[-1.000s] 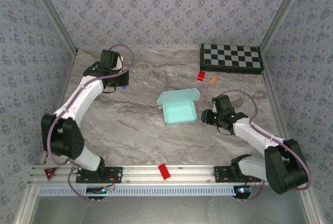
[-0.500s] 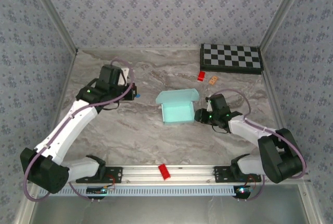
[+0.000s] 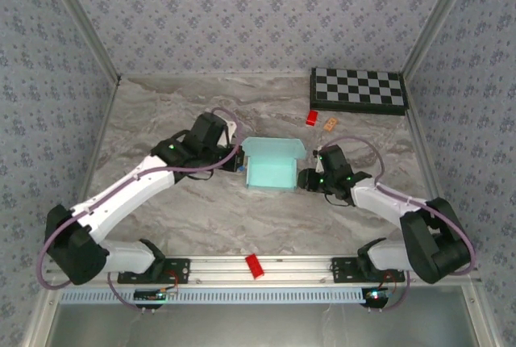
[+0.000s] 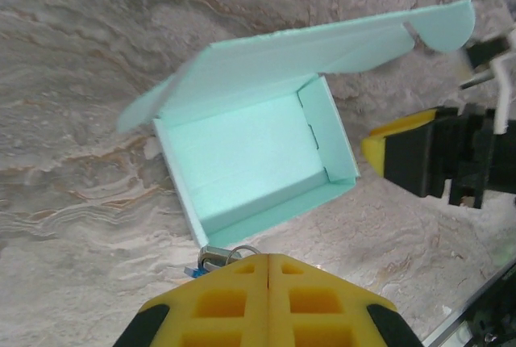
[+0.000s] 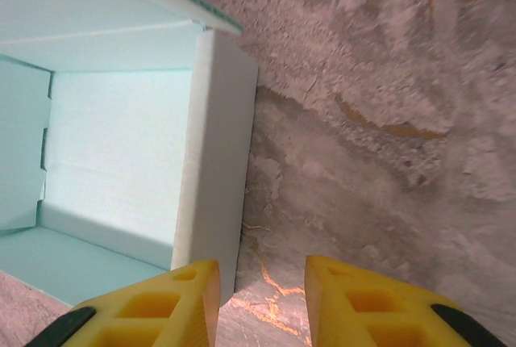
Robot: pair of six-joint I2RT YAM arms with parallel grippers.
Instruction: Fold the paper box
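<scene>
Stretches the left arm point(image 3: 137, 181) long, out toward the middle. Holds the left gripper point(image 3: 236, 160) low, yellow fingers point(image 4: 226, 303) pressed tight together. Bends the right arm point(image 3: 387, 202) at the elbow and points the right gripper point(image 3: 305, 177) to the left, low down, fingers parted a little, nothing between them.

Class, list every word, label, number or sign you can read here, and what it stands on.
No readable text anywhere.
paper box: plain, unprinted card.
checkerboard: black and white squares only, no letters or numbers.
small red block beside it: too small to tell any marking.
</scene>
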